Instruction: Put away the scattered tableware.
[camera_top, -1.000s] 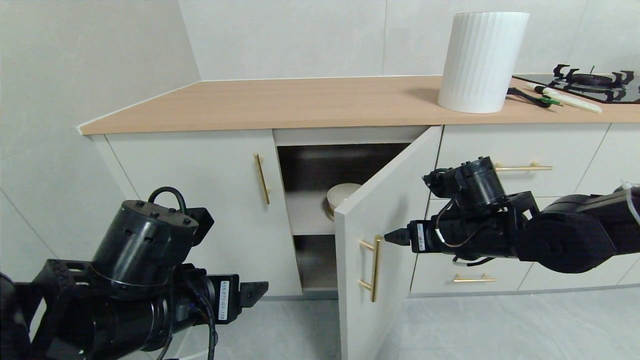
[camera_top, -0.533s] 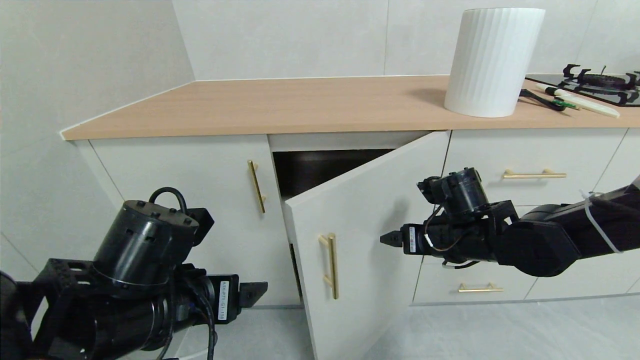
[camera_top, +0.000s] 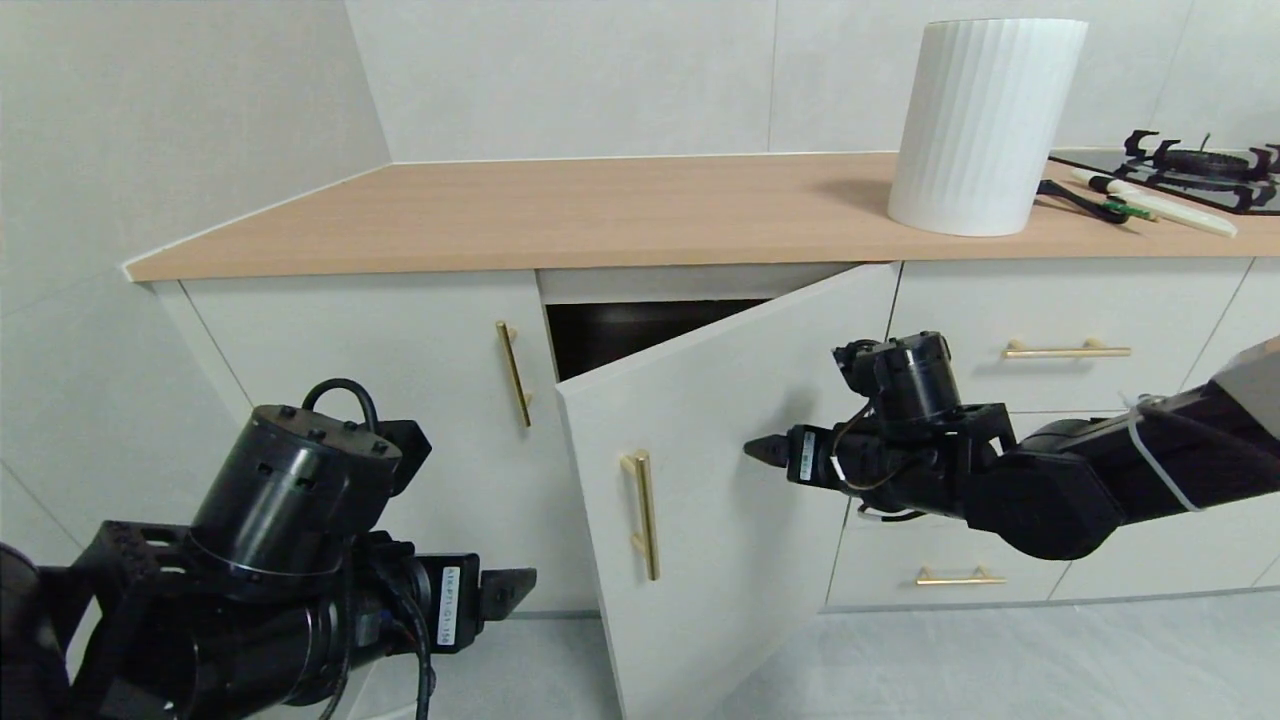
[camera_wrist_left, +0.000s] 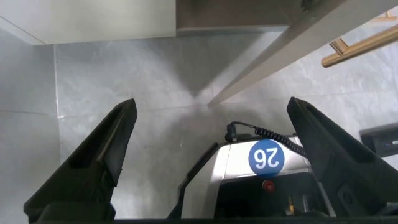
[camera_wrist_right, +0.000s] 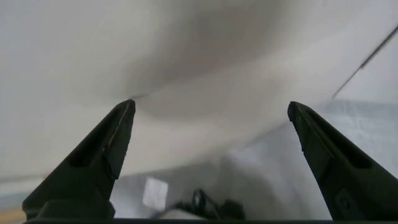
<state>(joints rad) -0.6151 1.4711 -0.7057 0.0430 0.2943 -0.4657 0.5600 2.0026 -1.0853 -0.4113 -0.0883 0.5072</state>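
Just ahead of the right gripper (camera_top: 757, 450), fingers spread wide and holding nothing, stands the half-open cabinet door (camera_top: 700, 600). Push squarely on its face, towards the handle (camera_top: 641, 512) edge, until it seats. Above and rightward, what look like utensils (camera_top: 1135, 205) lie on the counter (camera_top: 600, 210).
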